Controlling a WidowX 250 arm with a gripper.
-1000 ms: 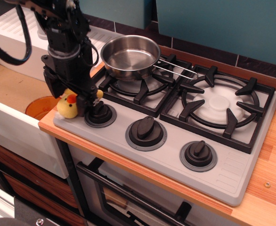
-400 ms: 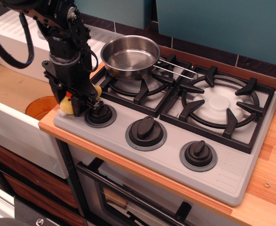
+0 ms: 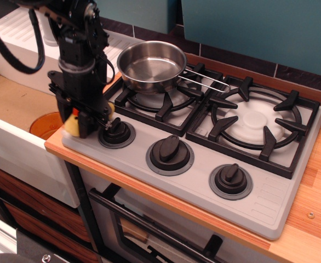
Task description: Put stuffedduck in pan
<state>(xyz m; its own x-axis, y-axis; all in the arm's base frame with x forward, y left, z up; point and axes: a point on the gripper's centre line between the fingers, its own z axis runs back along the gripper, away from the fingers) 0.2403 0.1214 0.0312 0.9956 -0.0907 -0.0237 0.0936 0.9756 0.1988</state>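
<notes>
Since earlier, your gripper (image 3: 85, 121) closed on the stuffedduck (image 3: 72, 124). Plush could slip before the pan (image 3: 151, 66).

the pincer (image 3: 86, 127) sits low at the left edge of the stove (image 3: 259, 211), its black arm (image 3: 78, 49) rising to the upper left of the frame and covering most of the duck (image 3: 72, 125). just right of it stands the first knob (image 3: 117, 132). the pan (image 3: 151, 66) at upper centre is open from above; its wire handle (image 3: 204, 81) juts right over the black grates (image 3: 253, 123). the space over the right burner is open. the orange bowl (image 3: 46, 124) lies in the sink at left.
</notes>
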